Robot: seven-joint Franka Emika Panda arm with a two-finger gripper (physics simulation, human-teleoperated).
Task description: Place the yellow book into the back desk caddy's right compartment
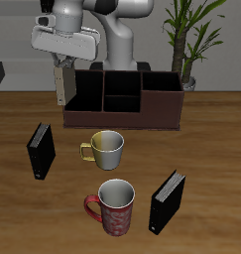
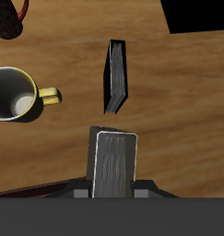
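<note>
A: Wooden tabletop under a dim grey wall. Beginning with the gripper [image 1: 61,81]: hanging just outside one end of the back desk caddy [image 1: 127,117], fingers pinched on the yellow book [image 1: 61,97]?

B: Yes, clamped flat against both covers. Held upright by its upper edge, clear of the table, not yet over any section.

A: Handling?

B: Thin hardback, so probably stiff and light. Smooth cover, likely a little slippery; could pivot in the pinch if swung fast. Best gripped across the covers, mid-edge, as now, leaving the lower edge free to slide down into a slot. Not fragile, by the look of it.

A: Count, going across?

B: One yellow book, up in the grip. Then a black book [image 1: 40,151] standing on the table below it. One caddy farther back. Two mugs in the middle: a pale yellow mug [image 1: 105,148] and, nearer the front edge, a red patterned mug [image 1: 115,206]. Then a second black book [image 1: 168,201], making two black ones. One potted plant [image 1: 186,40] behind the table.

A: And the target?

B: The right compartment [image 1: 162,99], widest, reddish-brown walls, seemingly empty, at the caddy's opposite end from the held book. Needs a carry along the whole caddy, then a straight lowering.
</note>
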